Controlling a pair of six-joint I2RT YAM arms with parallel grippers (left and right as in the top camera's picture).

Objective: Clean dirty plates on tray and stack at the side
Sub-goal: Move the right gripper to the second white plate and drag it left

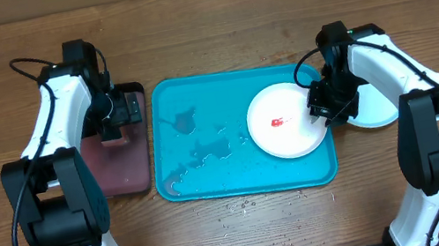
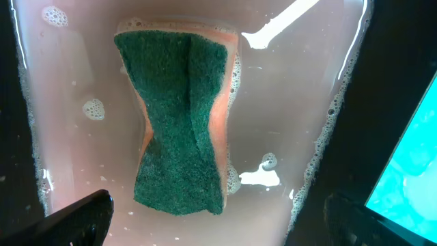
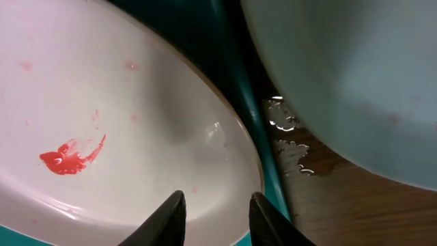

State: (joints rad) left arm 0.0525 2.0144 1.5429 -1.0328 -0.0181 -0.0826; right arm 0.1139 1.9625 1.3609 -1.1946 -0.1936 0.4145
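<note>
A white plate (image 1: 284,121) with a red sauce smear lies at the right end of the turquoise tray (image 1: 212,182). It fills the left of the right wrist view (image 3: 123,102). A light blue plate (image 1: 376,113) lies on the table just right of the tray, partly under my right arm, and shows in the right wrist view (image 3: 355,75). My right gripper (image 1: 326,110) (image 3: 215,215) is open, its fingers a little apart just above the white plate's right rim. My left gripper (image 1: 115,115) (image 2: 218,219) is open wide above a sponge. The yellow-green plate is out of view.
A small black-rimmed pinkish tray (image 1: 123,161) left of the turquoise tray holds soapy water and a green-and-orange sponge (image 2: 181,116). Wet patches (image 1: 197,149) lie on the turquoise tray's left half. Water drops (image 3: 290,147) sit on the wood between the two plates.
</note>
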